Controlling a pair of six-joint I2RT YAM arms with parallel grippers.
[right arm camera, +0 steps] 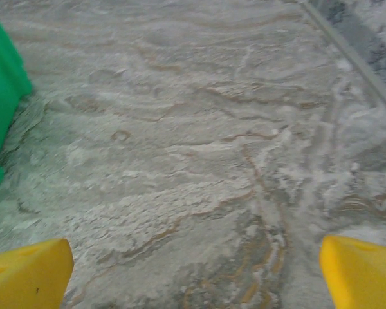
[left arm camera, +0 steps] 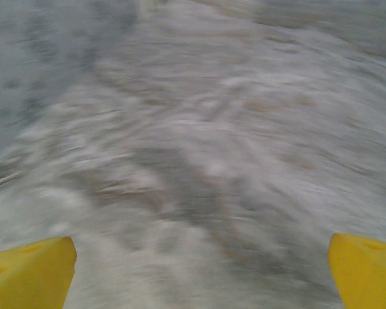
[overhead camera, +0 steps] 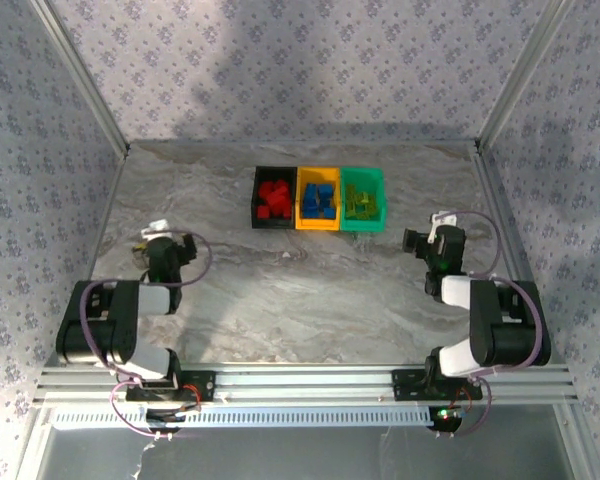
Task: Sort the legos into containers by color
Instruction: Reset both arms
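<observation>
Top external, marbled table (overhead camera: 310, 290), three rectangular bins (overhead camera: 318, 226)

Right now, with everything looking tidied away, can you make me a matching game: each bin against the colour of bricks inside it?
Bins:
1. black bin
2. orange bin
3. green bin

Contents:
A. blue bricks
B. yellow-green bricks
C. red bricks

Pairs: 1-C, 2-A, 3-B.
</observation>
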